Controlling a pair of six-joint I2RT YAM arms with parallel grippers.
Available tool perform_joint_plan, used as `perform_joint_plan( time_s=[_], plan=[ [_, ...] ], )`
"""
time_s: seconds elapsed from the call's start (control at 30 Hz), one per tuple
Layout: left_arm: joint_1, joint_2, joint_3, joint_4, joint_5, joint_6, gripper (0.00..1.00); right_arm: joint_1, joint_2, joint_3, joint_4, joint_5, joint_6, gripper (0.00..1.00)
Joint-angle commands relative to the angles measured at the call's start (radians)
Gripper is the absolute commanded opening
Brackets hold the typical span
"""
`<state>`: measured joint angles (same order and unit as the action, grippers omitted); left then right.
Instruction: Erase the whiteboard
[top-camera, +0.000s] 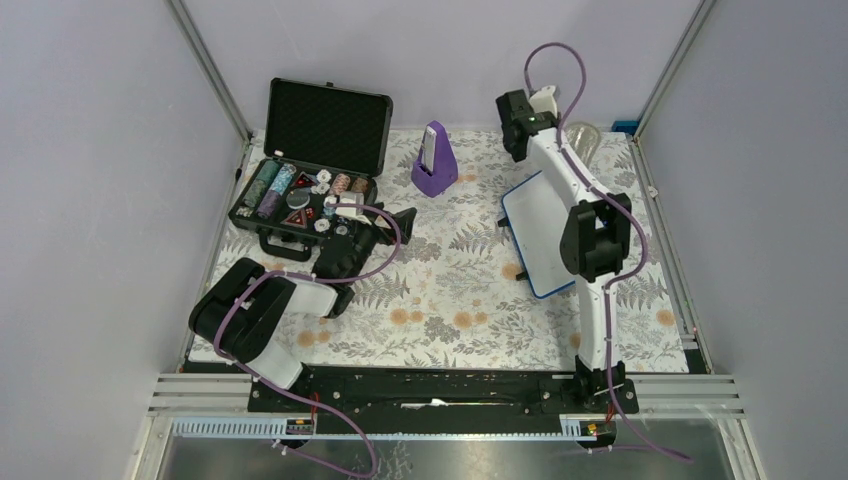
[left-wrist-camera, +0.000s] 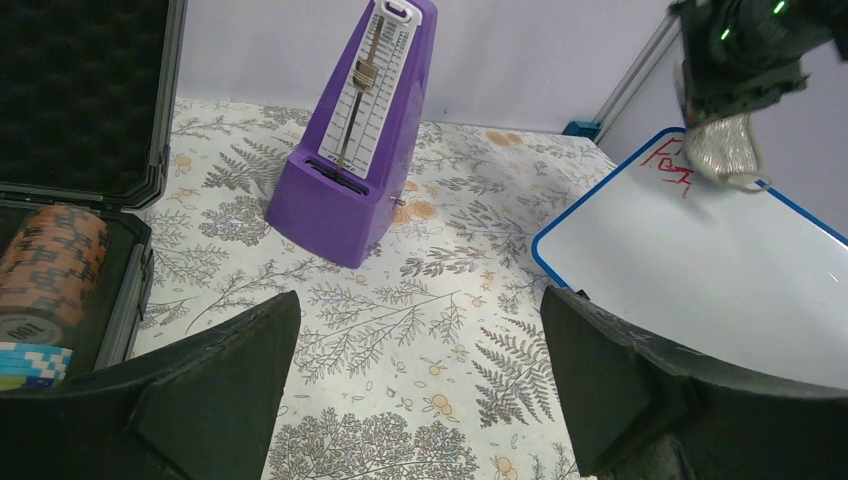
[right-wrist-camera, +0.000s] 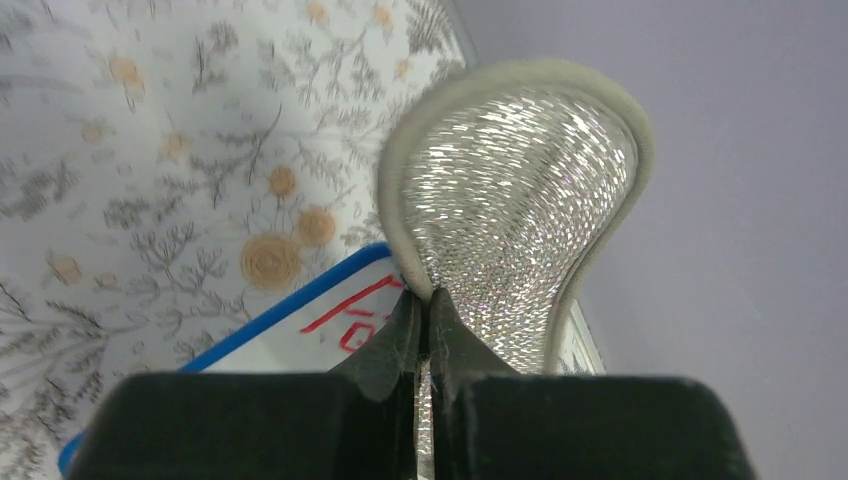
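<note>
1. The whiteboard (top-camera: 535, 232) lies on the right side of the desk (top-camera: 440, 300), mostly clean.
2. The left fingers (left-wrist-camera: 220, 390) are spread wide, holding nothing.
3. The right fingers (right-wrist-camera: 395, 345) pinch a silvery pad (right-wrist-camera: 520, 200) at the board's far corner.
4. Red writing (left-wrist-camera: 672, 165) there is not yet wiped, so I'd say erasing is unfinished.

We see the whiteboard (top-camera: 535, 225) lying on the right of the desk (top-camera: 450, 290); white, blue-rimmed, round-cornered; red handwriting (left-wrist-camera: 668, 160) marks its far corner; elsewhere it is blank.

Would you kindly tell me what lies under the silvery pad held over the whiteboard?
The far corner of the whiteboard, with red handwriting showing beside the pad. Anything directly beneath the pad is covered.
</note>
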<state>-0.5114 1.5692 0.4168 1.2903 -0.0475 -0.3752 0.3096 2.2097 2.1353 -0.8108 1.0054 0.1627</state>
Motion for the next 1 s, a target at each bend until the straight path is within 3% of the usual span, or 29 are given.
perform_joint_plan(
  time_s=[0.0,0.2,0.4,0.6,0.83,0.97],
  plan=[
    [0.013,-0.009,-0.009,0.082,0.014,-0.016,0.99,0.036,0.066,-0.081,-0.115,-0.043,0.111,0.0],
    [0.014,0.001,-0.006,0.087,0.023,-0.024,0.99,0.138,0.002,-0.312,0.004,-0.075,0.121,0.0],
    [0.014,0.003,-0.006,0.087,0.025,-0.027,0.99,0.166,-0.07,-0.313,0.034,-0.088,0.084,0.0],
    [0.014,0.003,-0.005,0.089,0.026,-0.027,0.99,0.093,-0.097,-0.133,0.05,-0.044,-0.006,0.0],
    [0.017,-0.004,-0.009,0.089,0.024,-0.027,0.99,0.006,0.084,0.172,-0.093,0.045,-0.017,0.0],
    [0.022,-0.006,-0.013,0.093,0.024,-0.029,0.99,0.005,0.162,0.226,-0.144,0.076,0.002,0.0]
  ],
)
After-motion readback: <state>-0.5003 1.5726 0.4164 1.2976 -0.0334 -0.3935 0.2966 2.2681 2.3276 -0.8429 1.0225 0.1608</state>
